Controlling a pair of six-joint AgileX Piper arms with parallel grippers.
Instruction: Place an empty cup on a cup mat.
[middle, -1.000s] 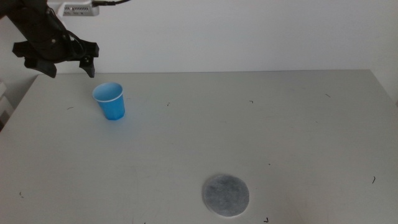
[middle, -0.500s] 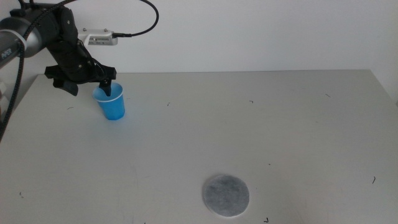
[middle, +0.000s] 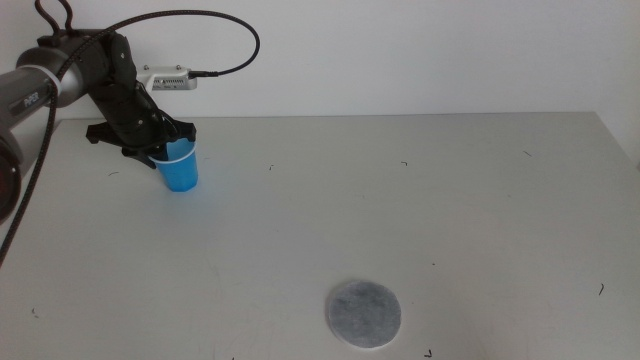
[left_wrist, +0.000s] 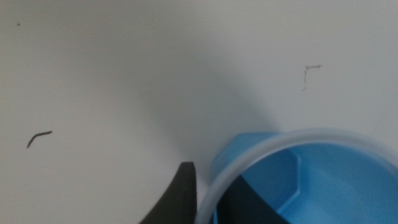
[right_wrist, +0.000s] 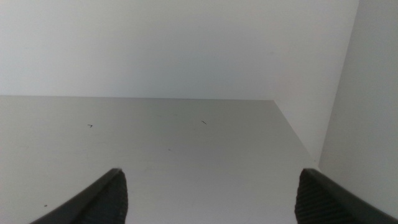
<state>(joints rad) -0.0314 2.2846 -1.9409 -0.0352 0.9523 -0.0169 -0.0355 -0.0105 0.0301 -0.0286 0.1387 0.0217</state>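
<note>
Upright bright blue cup (middle: 180, 168), thin white rim, left gripper (middle: 160, 150) astride its wall.

Cup (middle: 180, 168): smooth bright blue, plastic or coated paper, can't tell which; slight sheen on the inside wall in the left wrist view, thin white rim looks semi-translucent there. Cup mat (middle: 364, 313): mottled grey, fuzzy felt-like cloth, matt, paler edge. Table (middle: 420, 200): pale grey, smooth, matt, a few small dark scuff marks. Left gripper (middle: 158, 141): matt black, likely plastic; fingers (left_wrist: 180, 198) dark, flat, no shine. Right gripper (right_wrist: 208, 193) fingers (right_wrist: 106, 198): same dark matt finish, smooth, rounded. Cable (middle: 215, 30) on the left arm: black, smooth, faint gloss. Wall (middle: 400, 50): plain white, matt.
</note>
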